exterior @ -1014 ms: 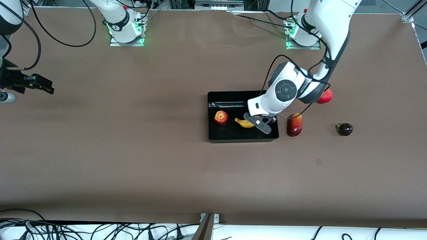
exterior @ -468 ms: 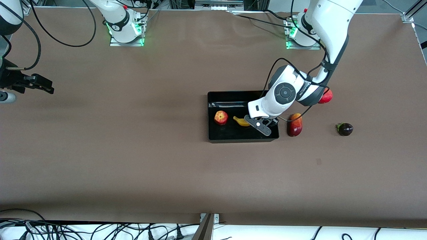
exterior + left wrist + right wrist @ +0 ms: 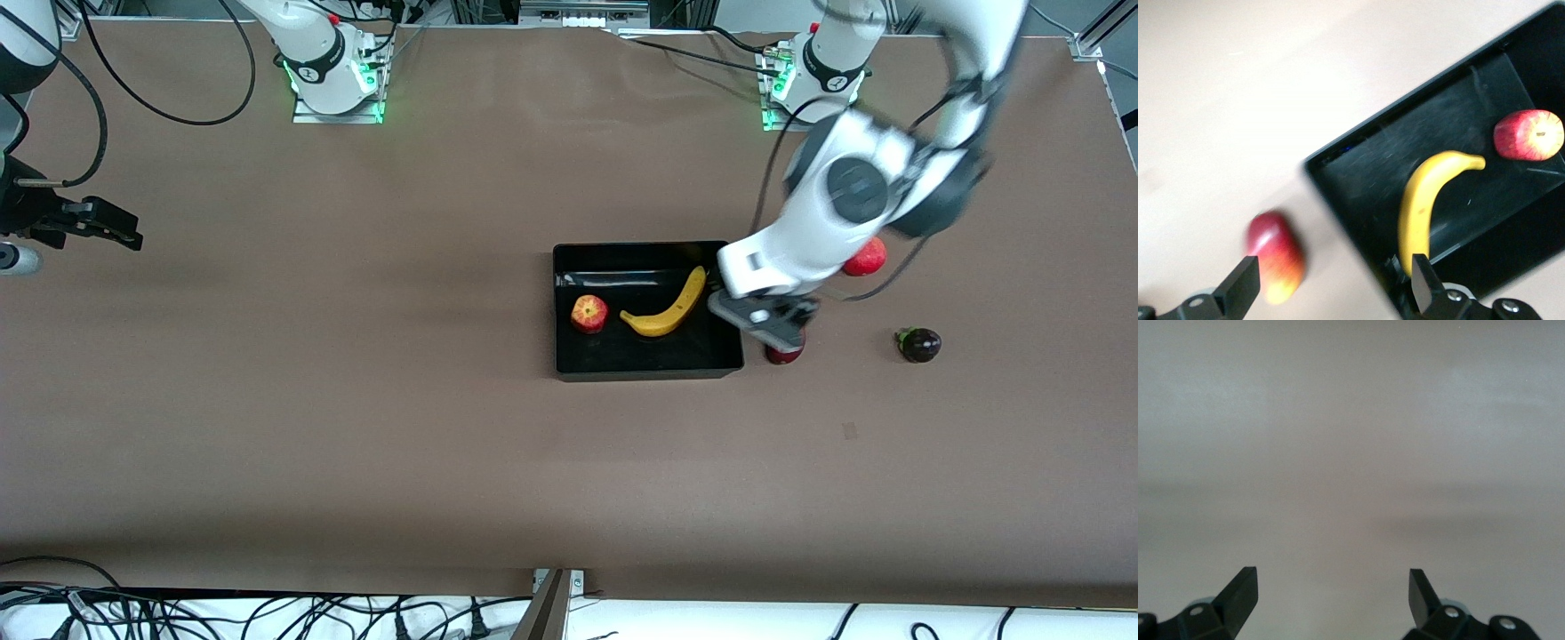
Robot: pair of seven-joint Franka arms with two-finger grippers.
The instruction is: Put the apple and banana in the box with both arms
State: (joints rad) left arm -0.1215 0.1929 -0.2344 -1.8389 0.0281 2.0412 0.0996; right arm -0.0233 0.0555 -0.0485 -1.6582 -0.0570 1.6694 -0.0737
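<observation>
The black box (image 3: 647, 368) sits mid-table. The apple (image 3: 589, 314) and the banana (image 3: 669, 307) both lie in it, the banana beside the apple toward the left arm's end. My left gripper (image 3: 763, 324) is open and empty, up over the box's wall and the mango-like fruit. In the left wrist view (image 3: 1333, 285) its fingers straddle the box's corner (image 3: 1338, 183), with the banana (image 3: 1421, 207) and apple (image 3: 1528, 135) inside. My right gripper (image 3: 107, 227) waits open and empty over bare table at the right arm's end, as the right wrist view (image 3: 1331, 593) shows.
A dark-red-and-orange mango-like fruit (image 3: 784, 354) lies just outside the box, mostly under my left gripper; it also shows in the left wrist view (image 3: 1277, 257). A red pomegranate (image 3: 867, 258) lies farther back, partly hidden by the left arm. A dark purple fruit (image 3: 920, 344) lies toward the left arm's end.
My left gripper has let go of the banana, risen and drawn back out of the box toward the left arm's end. The banana now lies fully visible in the box. The right arm has not moved.
</observation>
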